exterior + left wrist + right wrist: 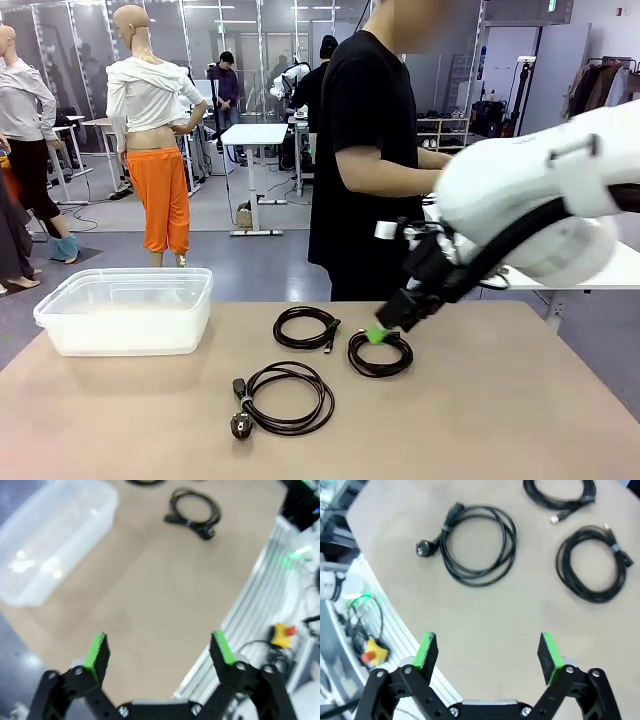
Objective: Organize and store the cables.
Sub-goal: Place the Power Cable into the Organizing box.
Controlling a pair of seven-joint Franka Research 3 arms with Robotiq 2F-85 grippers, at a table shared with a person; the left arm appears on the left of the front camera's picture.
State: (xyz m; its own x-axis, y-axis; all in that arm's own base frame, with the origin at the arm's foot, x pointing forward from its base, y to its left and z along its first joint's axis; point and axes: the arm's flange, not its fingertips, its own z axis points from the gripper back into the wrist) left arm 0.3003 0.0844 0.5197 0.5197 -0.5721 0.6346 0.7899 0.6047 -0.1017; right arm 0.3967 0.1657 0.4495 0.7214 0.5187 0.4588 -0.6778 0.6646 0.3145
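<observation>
The plug cable [323, 398] lies coiled closest to the near edge of the table [480, 420]. The left cable [279, 328] and right cable [380, 372] sit side by side near the middle. They look light, bendy and floppy, so I would pinch all of a coil's loops together by its little band. The clear bin [120, 325] waits by the far left corner. My right gripper [487, 650] and left gripper [160, 647] are both spread wide and hold nothing.
</observation>
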